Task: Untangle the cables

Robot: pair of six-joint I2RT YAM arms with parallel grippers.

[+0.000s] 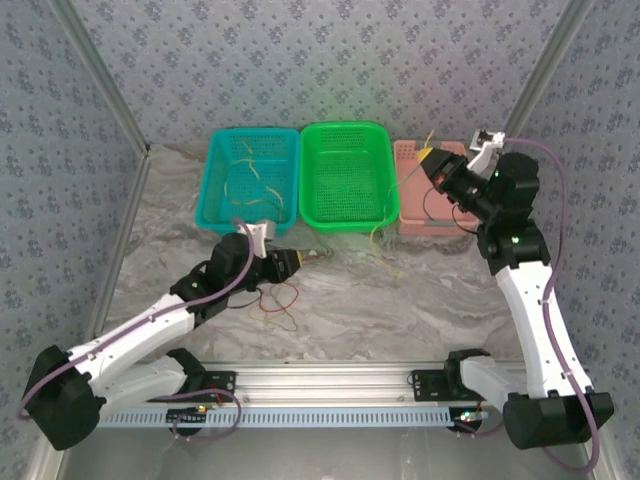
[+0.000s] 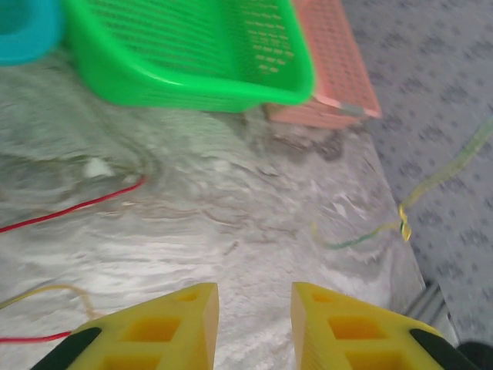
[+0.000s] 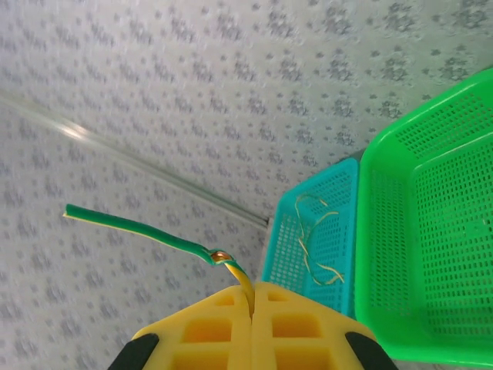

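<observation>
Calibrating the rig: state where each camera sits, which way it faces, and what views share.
Top external: above and behind, looking down on the table; left arm and right arm show.
Left wrist: low over the table, facing the green basket; open left gripper below.
Right wrist: raised, facing the wall past the teal basket; right gripper shut on a green-yellow cable.
Shared by all: the green basket.

Marbled tabletop point(image 1: 430, 300): open at centre and 4 o'clock. At 12 o'clock, teal perforated plastic basket point(image 1: 208, 190), green perforated plastic basket point(image 1: 345, 226) and pink perforated plastic basket point(image 1: 408, 180) form a barrier. Thin red wire point(image 2: 77, 206) lies at 8 o'clock; green-and-yellow wire point(image 2: 403, 223) crosses at 1 o'clock.
</observation>
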